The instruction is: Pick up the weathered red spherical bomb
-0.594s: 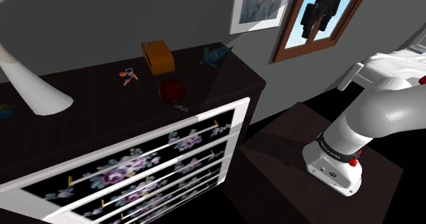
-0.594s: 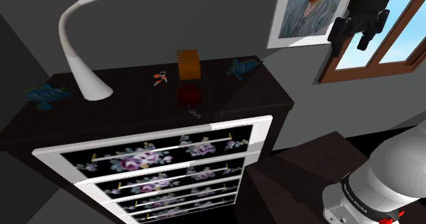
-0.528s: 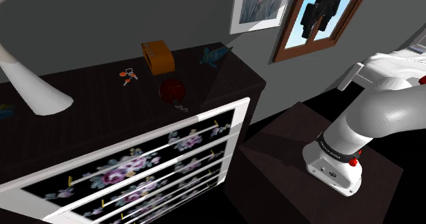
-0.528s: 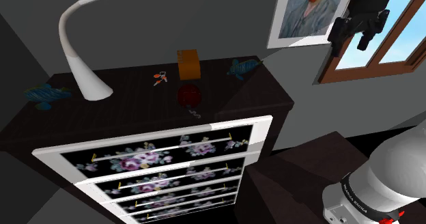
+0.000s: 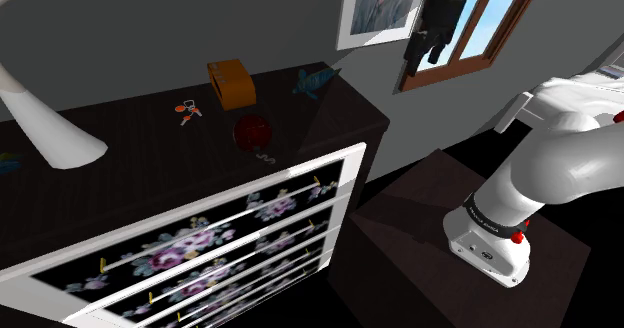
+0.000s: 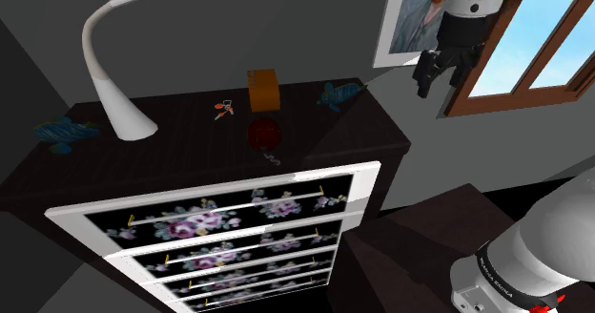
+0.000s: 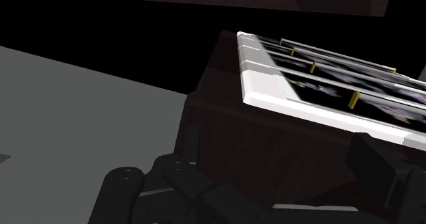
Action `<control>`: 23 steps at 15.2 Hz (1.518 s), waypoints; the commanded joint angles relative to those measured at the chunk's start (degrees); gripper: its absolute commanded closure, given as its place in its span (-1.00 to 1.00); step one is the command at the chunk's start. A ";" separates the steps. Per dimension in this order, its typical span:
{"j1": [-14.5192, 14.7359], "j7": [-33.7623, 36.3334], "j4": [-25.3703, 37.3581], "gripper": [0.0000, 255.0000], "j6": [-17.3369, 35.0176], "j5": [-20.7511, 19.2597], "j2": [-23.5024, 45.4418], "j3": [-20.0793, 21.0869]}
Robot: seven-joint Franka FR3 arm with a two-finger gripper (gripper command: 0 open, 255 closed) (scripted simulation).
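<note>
- Target location: the dull red bomb [image 5: 252, 131] rests on the dark worktop [image 5: 150, 171], close to its front edge and above the flowered drawer fronts [image 5: 200, 251].
- Neighbours: in the shoulder view an orange box [image 5: 231, 83] stands at 11 o'clock from the bomb, near it but apart.
- Pincer position: my pincer [image 5: 414, 58] hangs high beside the window frame [image 6: 524, 94]. It is out past the end of the worktop and well apart from everything on it.
- Pincer state: it has hold of nothing, since the bomb sits on the worktop. I cannot tell how far it is open, because the black parts merge in these views.
- Governing relation: in both exterior views the bomb lies at about 8 o'clock from my pincer, and well below it.
- Axis: the body is a sphere and has no long axis, so any closing direction should serve.
- Tail: a thin curled tail [image 5: 266, 158], probably the fuse, trails toward 5 o'clock in the shoulder view. It is best kept out of the grip.
- Aim: the wrist view faces the dresser's end panel and drawer fronts. My judgement is that the hand must swing over the worktop before it descends.
</note>
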 commanded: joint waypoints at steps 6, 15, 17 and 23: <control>4.12 2.71 -4.51 -1.00 15.72 2.43 5.92 5.29; 7.35 7.64 -4.85 -1.00 35.00 1.71 18.41 13.23; 7.47 9.33 -4.13 -1.00 38.98 0.43 21.77 15.25; 6.18 17.34 -0.17 -1.00 49.34 -8.18 32.77 21.85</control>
